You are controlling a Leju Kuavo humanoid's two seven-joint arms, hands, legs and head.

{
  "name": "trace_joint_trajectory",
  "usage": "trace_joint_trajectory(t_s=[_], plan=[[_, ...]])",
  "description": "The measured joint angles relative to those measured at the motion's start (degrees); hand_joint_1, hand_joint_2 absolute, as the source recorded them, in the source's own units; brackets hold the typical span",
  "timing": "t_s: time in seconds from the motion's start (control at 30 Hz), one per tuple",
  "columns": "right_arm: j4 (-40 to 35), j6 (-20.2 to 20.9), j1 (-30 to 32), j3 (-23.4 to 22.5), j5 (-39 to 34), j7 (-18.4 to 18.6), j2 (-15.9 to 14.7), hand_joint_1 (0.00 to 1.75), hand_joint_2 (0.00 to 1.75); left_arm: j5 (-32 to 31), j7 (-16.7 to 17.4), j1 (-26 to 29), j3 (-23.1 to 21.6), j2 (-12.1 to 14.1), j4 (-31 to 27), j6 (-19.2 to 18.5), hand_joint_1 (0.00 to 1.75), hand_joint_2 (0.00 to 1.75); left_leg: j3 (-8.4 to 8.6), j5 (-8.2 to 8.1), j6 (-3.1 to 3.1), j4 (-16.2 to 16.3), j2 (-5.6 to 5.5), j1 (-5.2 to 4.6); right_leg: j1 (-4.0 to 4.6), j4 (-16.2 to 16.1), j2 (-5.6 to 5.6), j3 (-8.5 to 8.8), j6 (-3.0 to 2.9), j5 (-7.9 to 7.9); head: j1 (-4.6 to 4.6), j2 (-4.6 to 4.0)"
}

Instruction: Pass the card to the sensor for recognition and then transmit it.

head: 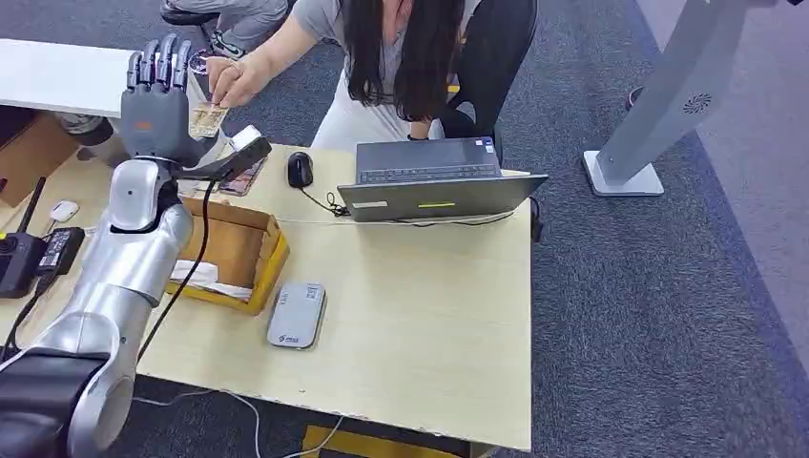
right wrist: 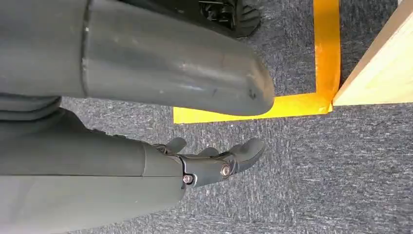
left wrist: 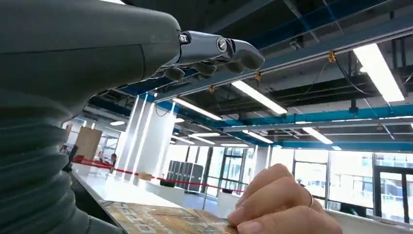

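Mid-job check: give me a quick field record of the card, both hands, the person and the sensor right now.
card: raised above the table's far left corner, against the left hand's palm side
left hand: raised, fingers pointing up; it is open and does not grip the card
person's hand: fingers on the card's upper edge
right hand: hanging beside the table, over carpet, holding nothing
sensor: grey pad lying flat on the table, right of the cardboard box
handover: in progress, not settled
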Motion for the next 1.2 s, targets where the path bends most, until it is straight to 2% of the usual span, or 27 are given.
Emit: trace_joint_trajectory(t_s=[0.23,0.27,1.2], plan=[[0.0,0.2,-0.1,0.0,0.2,0.1,0.1,0.00,0.00,-0.4,0.3,-0.6,-0.7,0.1,1.2,0.2,0.00,1.75,0.00,0.00,0.00,0.0,0.00,0.00,0.00,0.0,-0.01,0.00,0.00,0.00,0.00,0.00],[0.0,0.2,-0.1,0.0,0.3,0.1,0.1,0.00,0.00,-0.4,0.3,-0.6,-0.7,0.2,1.4,0.3,1.75,1.75,0.00,0.00,0.00,0.0,0.00,0.00,0.00,0.0,-0.01,0.00,0.00,0.00,0.02,0.00],[0.1,0.4,-0.1,0.0,0.9,0.2,0.2,0.00,0.00,2.3,-2.1,-0.8,-1.0,0.3,3.7,0.8,1.75,1.75,-0.01,0.00,0.00,0.0,0.00,0.00,0.00,0.0,0.00,-0.01,0.00,0.00,0.00,-0.02]])
